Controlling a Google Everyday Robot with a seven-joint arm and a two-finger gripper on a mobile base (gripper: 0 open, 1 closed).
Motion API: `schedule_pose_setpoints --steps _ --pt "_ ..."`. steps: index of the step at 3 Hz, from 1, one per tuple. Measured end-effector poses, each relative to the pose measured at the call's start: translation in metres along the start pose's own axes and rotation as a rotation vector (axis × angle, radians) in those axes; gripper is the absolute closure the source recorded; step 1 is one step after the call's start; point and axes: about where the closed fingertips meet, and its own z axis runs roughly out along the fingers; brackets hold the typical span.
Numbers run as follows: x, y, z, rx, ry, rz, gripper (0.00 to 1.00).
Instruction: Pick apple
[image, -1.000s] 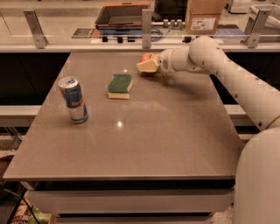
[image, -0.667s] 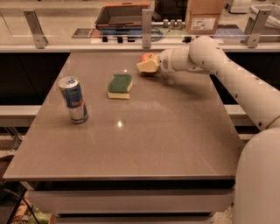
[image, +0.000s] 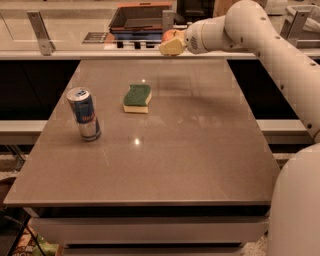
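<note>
The apple (image: 169, 34), red-orange, sits between the fingers of my gripper (image: 171, 42) and only its top shows above the cream finger (image: 172, 48). The gripper is shut on the apple and holds it in the air above the far edge of the brown table (image: 200, 150). My white arm reaches in from the right.
A green and yellow sponge (image: 137, 96) lies on the table, left of centre toward the back. A blue and silver drink can (image: 84, 113) stands upright at the left. A counter with a dark tray (image: 142, 17) and metal posts runs behind the table.
The gripper has risen from the table's far part with the apple in it. The sponge and can have not moved.
</note>
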Motion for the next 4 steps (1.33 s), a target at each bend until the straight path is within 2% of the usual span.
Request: schedule_pose_setpoints --steps 2,3,4 --pt "-0.017 0.000 -0.001 0.007 -0.007 -0.028 1.00" --pt "-0.028 -0.004 -0.008 0.028 -0.014 -0.046 1.00" --pt "-0.028 -0.004 -0.008 0.028 -0.015 -0.046 1.00"
